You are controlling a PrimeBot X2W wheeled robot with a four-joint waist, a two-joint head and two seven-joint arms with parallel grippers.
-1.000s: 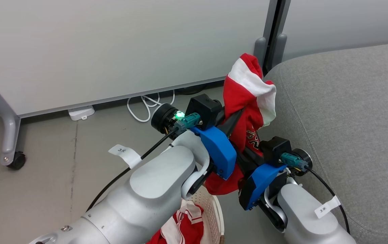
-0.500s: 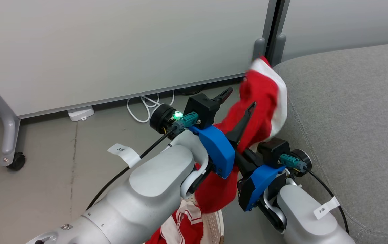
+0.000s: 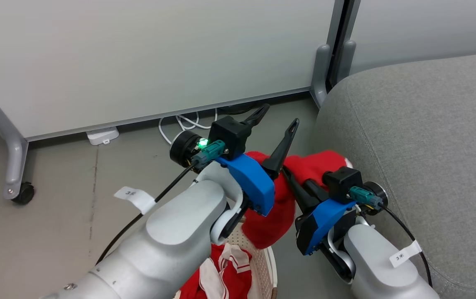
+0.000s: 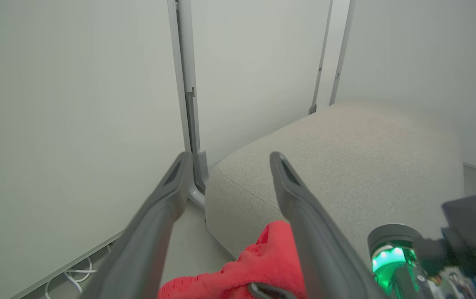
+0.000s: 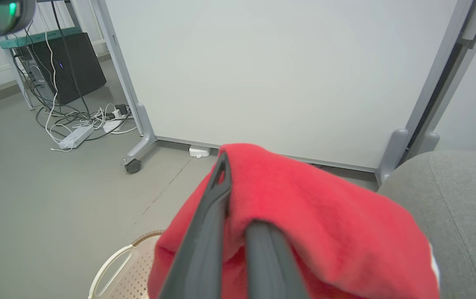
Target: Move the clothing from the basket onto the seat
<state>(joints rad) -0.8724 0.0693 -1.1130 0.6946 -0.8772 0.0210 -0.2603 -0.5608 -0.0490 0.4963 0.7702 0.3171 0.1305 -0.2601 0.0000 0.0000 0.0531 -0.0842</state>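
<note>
Grips the red garment (image 3: 319, 164) in the right tool (image 3: 293, 180); holds the left tool (image 3: 278, 116) spread, empty; has the seat (image 3: 420, 124) just rightward, nearest the right tool.

A red garment (image 3: 277, 207) hung bunched in the air just beside the rounded corner of the grey woven seat (image 3: 420, 137), over a cream perforated basket (image 3: 264, 265) in which a red-and-white striped top (image 3: 223, 274) lay crumpled.
</note>
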